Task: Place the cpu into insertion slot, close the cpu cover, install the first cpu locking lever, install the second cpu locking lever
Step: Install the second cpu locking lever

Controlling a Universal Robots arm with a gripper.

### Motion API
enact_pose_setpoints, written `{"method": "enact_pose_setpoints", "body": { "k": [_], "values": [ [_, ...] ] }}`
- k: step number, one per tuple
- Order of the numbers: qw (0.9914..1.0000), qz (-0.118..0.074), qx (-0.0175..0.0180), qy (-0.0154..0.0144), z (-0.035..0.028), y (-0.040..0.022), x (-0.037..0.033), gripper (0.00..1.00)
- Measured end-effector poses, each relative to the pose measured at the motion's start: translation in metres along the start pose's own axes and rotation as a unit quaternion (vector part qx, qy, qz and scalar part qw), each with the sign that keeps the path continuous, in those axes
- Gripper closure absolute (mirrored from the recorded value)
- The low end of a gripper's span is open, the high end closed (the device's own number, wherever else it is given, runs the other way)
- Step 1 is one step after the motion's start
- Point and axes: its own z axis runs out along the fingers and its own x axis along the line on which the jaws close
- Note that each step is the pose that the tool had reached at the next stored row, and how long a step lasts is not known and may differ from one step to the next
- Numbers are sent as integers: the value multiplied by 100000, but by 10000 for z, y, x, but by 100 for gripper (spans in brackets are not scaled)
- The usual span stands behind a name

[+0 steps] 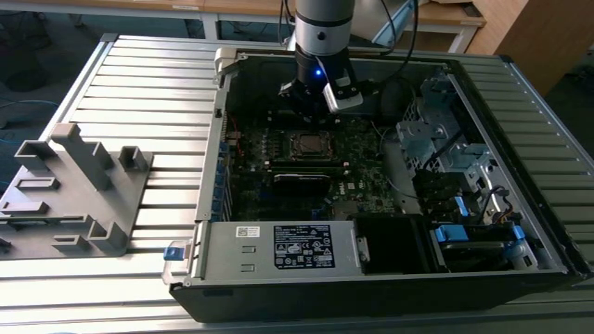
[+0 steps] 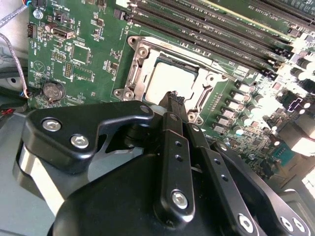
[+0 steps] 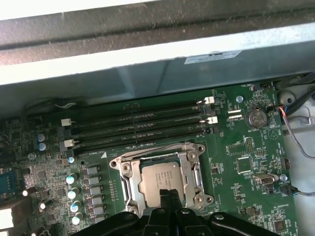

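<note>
One gripper (image 2: 173, 96) hangs over the open computer case (image 1: 371, 292), fingers pressed together and holding nothing. Risk: the closed tips could scrape the cpu (image 3: 160, 179) or slip off the cpu cover (image 3: 129, 184) if they come down off-line. Cpu sits in the insertion slot (image 2: 142, 54), just beyond the fingertips; cover appears already lowered around it, levers hard to judge.

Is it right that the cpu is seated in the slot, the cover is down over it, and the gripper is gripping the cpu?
Not quite. The cpu sits in the slot with the cover framing it, but the gripper holds nothing: in both wrist views its fingertips are pressed together over the cpu's edge with nothing between them.
</note>
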Motion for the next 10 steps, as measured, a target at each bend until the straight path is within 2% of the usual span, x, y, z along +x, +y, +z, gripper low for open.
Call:
{"method": "enact_pose_setpoints", "body": {
  "k": [10],
  "values": [
    [100000, -7, 18, 5, -1, -26, -5, 90]
  ]
}}
